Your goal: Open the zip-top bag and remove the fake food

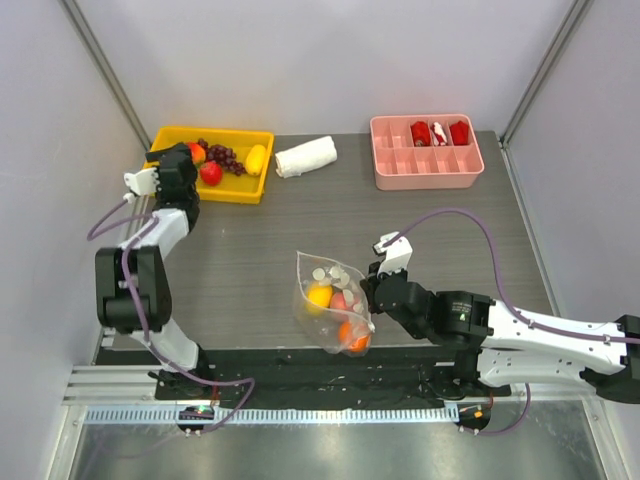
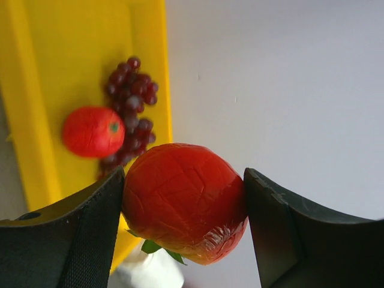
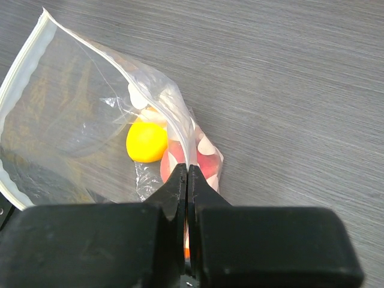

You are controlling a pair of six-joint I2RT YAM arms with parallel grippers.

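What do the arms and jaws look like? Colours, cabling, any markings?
The left arm and right arm both alternate white links with black joint housings. A lavender cable loops loosely along each one. A small white camera block sits at each wrist. The jaws are matte black, blunt wedges with finely textured inner faces. No readable markings show.

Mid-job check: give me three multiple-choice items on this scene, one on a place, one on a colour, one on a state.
1. The left jaws are over: A the yellow tray; B the pink tray; C the cloth.
2. The fruit they hold is: A yellow; B red; C purple.
3. The right jaws are: A open; B shut on nothing; C shut on the bag.
Key: A, the yellow tray lies beneath them; B, the gripped fruit is red; C, they pinch the bag's plastic.
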